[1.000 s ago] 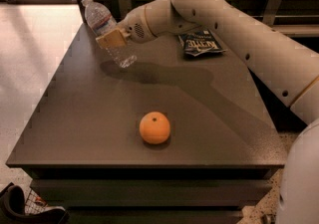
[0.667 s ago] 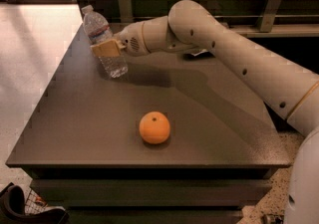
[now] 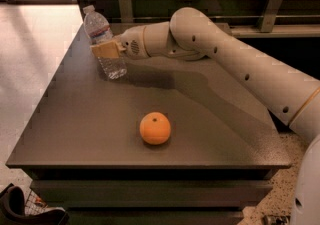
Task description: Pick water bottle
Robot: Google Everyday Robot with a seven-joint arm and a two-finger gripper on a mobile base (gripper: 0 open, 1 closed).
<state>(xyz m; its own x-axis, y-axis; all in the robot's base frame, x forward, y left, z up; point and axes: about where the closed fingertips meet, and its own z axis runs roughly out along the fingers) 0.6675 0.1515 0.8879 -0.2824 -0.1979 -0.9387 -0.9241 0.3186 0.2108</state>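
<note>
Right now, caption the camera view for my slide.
Gripper holds the tilted water bottle by its middle at the table's far corner; an orange lies nearer the front.

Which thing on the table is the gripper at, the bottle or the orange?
The water bottle, far left on the table: the gripper is closed around its middle. The orange sits alone near the front edge.

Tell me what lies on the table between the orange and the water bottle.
Only bare table, as the camera view shows. The gripper holds the water bottle at the far-left corner, away from the orange.
</note>
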